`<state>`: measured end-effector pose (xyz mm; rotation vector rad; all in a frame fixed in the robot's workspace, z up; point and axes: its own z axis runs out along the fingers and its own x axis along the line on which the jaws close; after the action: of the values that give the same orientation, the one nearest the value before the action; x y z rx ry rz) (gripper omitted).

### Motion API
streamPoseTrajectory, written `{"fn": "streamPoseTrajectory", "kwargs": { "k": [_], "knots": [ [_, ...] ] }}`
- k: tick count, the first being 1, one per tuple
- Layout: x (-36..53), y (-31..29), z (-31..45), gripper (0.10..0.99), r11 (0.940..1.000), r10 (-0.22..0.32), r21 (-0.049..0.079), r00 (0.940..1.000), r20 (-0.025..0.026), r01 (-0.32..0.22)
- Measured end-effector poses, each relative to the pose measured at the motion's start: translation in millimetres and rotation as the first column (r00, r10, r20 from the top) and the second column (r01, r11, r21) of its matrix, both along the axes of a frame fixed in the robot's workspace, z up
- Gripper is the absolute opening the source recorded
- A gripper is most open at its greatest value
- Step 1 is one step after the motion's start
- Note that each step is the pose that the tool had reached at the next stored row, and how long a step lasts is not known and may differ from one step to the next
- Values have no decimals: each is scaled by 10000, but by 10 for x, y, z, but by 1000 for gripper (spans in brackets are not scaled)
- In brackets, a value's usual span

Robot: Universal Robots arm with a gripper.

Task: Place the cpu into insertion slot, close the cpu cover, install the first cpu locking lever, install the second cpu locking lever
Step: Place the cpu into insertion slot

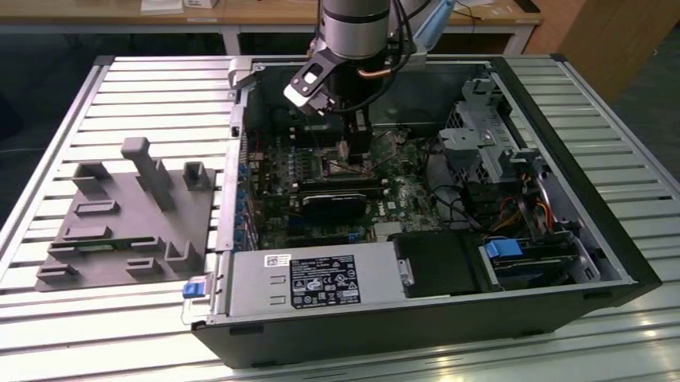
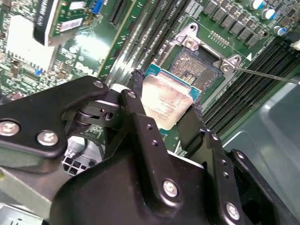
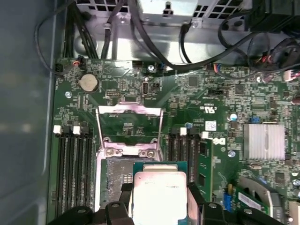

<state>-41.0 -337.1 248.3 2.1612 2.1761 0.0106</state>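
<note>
Got the cpu (image 3: 159,197) hanging just over the insertion slot (image 2: 199,65)
My gripper (image 2: 166,93) pinches its two side edges; light, stiff, probably fragile underneath, so edges only for me.

The cpu (image 3: 159,197) is cut off by the first wrist view's edge; much of the insertion slot (image 3: 117,177) is hidden beneath it and the fingers (image 3: 196,199).

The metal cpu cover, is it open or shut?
Open: in the first wrist view the cpu cover lies flipped away from the insertion slot, whose pin field is bare.
</note>
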Motion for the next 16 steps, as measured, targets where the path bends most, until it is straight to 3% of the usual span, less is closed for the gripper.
{"fn": "streamPoseTrajectory", "kwargs": {
  "k": [7,16],
  "knots": [
    [-37,83,-73,541,10000,0,2,10000,1,0],
    [-51,102,-172,541,10000,0,22,10000,0,0]
  ]
}}
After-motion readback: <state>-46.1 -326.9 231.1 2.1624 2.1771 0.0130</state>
